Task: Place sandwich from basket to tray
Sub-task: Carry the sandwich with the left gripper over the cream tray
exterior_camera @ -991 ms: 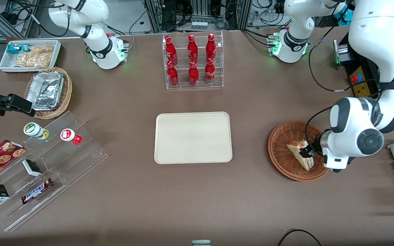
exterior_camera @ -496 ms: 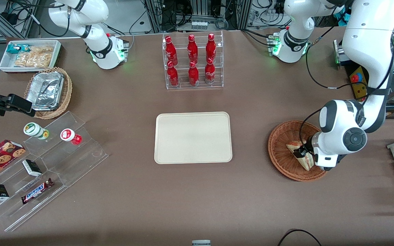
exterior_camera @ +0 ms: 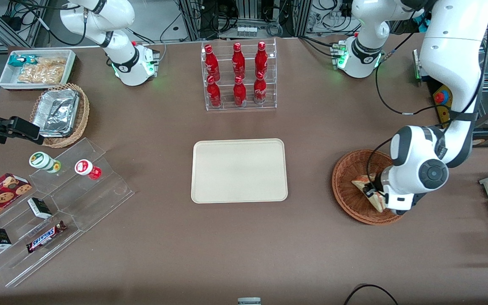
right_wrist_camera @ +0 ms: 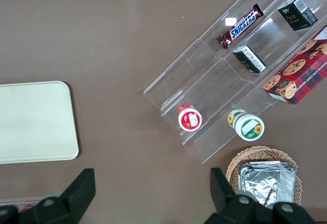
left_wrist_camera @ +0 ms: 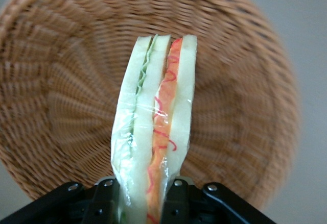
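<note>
Since the earlier frame the sandwich (exterior_camera: 370, 191) has stayed in the same spot in the basket (exterior_camera: 347, 186) — the gripper has come down onto it. The gripper (left_wrist_camera: 151, 191) has its jaws closing on the wedge's wide end, filling edge up, while it still rests on the weave, for carrying across the desk (exterior_camera: 311, 245).

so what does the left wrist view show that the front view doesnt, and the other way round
Only the left wrist view shows the grip close up: the gripper has its fingers pressed on either side of the clear-wrapped sandwich, with green and orange-red filling layers visible.

The front view, unlike the left wrist view, shows the cream tray, bare, toward the parked arm's end from the basket, plus the rack of red bottles.

Both show the sandwich in the reddish woven basket, with the gripper closing on it.
</note>
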Tool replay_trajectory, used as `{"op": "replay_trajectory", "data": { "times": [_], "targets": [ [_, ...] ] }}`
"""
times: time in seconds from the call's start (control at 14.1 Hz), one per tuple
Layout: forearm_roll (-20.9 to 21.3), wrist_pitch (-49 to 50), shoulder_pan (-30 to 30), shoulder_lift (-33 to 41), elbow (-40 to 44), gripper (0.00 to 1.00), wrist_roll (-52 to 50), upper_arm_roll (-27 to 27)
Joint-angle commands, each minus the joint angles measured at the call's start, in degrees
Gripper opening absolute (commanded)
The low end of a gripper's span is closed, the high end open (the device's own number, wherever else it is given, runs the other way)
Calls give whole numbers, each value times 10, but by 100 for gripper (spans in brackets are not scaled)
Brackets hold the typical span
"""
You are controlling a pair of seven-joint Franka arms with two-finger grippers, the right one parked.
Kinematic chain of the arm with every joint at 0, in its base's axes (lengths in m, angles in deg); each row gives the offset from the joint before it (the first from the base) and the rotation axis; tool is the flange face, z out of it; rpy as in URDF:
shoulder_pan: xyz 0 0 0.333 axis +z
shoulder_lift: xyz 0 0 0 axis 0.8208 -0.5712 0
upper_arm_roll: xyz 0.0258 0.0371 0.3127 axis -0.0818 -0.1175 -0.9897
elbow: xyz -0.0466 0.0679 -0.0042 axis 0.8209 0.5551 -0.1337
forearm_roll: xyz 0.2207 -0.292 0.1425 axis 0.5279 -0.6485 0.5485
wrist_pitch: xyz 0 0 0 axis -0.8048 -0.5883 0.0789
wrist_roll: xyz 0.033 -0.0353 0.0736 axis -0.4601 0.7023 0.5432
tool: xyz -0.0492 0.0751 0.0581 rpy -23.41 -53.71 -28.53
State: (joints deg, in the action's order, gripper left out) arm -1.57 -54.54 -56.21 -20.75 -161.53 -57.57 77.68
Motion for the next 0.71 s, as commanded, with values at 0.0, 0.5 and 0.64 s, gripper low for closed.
{"op": "replay_trajectory", "data": {
  "times": [0.0, 0.5, 0.64],
  "targets": [
    [8, 66, -77, 20, 41, 21, -36, -3],
    [9, 128, -301, -60, 212, 24, -102, -3],
    [9, 127, -339, -101, 252, 24, -132, -4]
  ]
}}
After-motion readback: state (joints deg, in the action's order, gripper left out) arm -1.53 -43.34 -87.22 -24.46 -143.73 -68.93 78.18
